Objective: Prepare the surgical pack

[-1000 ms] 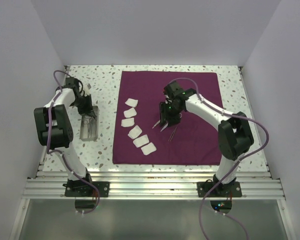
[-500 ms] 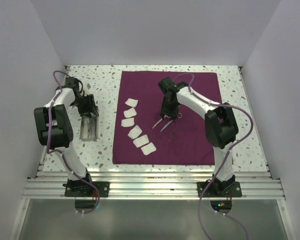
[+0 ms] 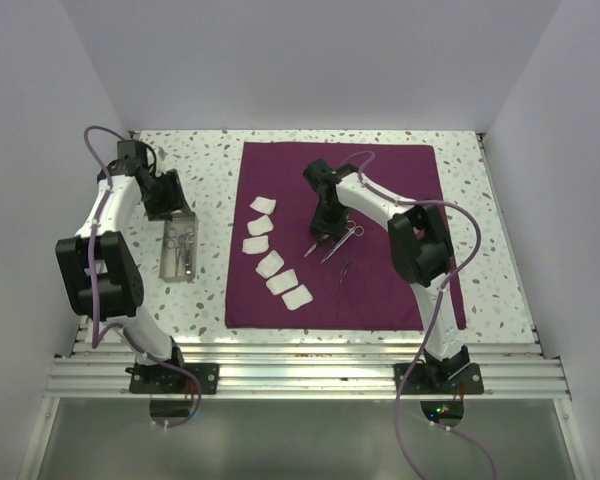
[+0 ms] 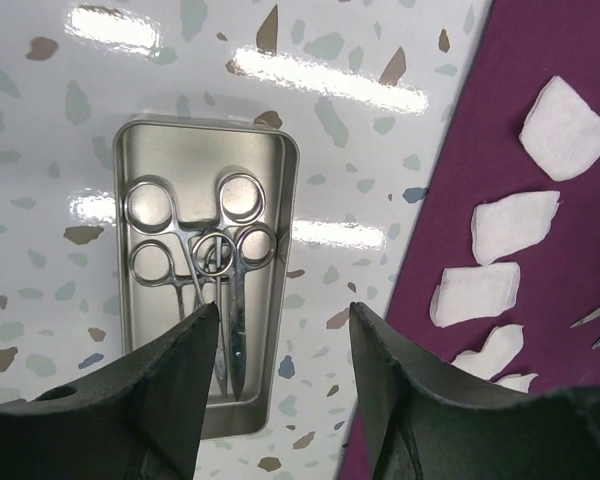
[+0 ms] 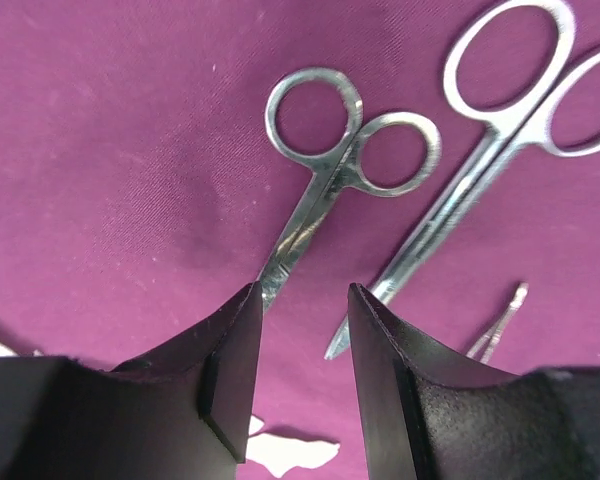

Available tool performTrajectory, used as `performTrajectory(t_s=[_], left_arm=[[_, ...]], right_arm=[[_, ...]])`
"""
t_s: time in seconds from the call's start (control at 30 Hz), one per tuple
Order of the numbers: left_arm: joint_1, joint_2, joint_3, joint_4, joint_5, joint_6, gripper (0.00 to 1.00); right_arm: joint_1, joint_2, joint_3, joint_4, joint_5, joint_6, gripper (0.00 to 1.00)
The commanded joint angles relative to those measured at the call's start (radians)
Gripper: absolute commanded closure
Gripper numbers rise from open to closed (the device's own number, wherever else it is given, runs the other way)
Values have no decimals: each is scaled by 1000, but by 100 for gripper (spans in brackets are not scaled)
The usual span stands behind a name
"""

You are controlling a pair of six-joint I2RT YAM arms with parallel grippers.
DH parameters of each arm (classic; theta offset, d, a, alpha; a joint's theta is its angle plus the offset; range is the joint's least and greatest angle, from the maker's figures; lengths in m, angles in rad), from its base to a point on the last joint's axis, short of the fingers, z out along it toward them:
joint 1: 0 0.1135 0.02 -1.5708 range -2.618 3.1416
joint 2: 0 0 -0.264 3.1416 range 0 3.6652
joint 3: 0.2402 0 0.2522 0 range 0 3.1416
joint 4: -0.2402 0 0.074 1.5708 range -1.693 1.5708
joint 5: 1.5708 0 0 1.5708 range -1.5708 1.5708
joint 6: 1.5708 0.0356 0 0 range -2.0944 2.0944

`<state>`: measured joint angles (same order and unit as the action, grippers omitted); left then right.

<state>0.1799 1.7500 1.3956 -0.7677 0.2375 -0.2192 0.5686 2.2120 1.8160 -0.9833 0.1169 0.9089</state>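
The maroon cloth (image 3: 390, 180) lies flat in the middle of the table. Several white gauze squares (image 3: 270, 263) run down its left side. To the cloth's left stands the small metal tray (image 3: 172, 270), holding steel scissors and forceps (image 4: 230, 260). My left gripper (image 4: 285, 310) hangs open and empty above the tray's far end and touches nothing. On the cloth lie two pairs of scissors (image 5: 320, 170) (image 5: 500, 130) and a thin instrument (image 5: 498, 325). My right gripper (image 5: 303, 290) is open just above the blades of the left pair.
The speckled table (image 3: 210, 170) shows around the cloth. White walls close it in on three sides. An aluminium rail (image 3: 300, 350) runs along the near edge. The cloth's right edge is partly hidden behind the right arm (image 3: 420, 240).
My left gripper has opened, left the instruments in the tray and lifted back from it. My right arm has swung left over the scissors, with its jaws a little narrower.
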Motion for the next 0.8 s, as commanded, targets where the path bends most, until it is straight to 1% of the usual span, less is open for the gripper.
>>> performTrajectory(t_s=[0.0, 0.47, 0.63, 0.77], left_arm=[[-5, -76, 23, 44, -63, -37, 41], [-22, -118, -30, 76, -12, -42, 41], [-42, -132, -56, 79, 3, -45, 41], [-63, -147, -83, 88, 6, -54, 41]], right_arm=[[23, 24, 51, -32, 18, 51, 57], [43, 68, 40, -20, 21, 120, 61], [43, 106, 69, -29, 12, 130, 62], [42, 121, 69, -41, 7, 140, 69]])
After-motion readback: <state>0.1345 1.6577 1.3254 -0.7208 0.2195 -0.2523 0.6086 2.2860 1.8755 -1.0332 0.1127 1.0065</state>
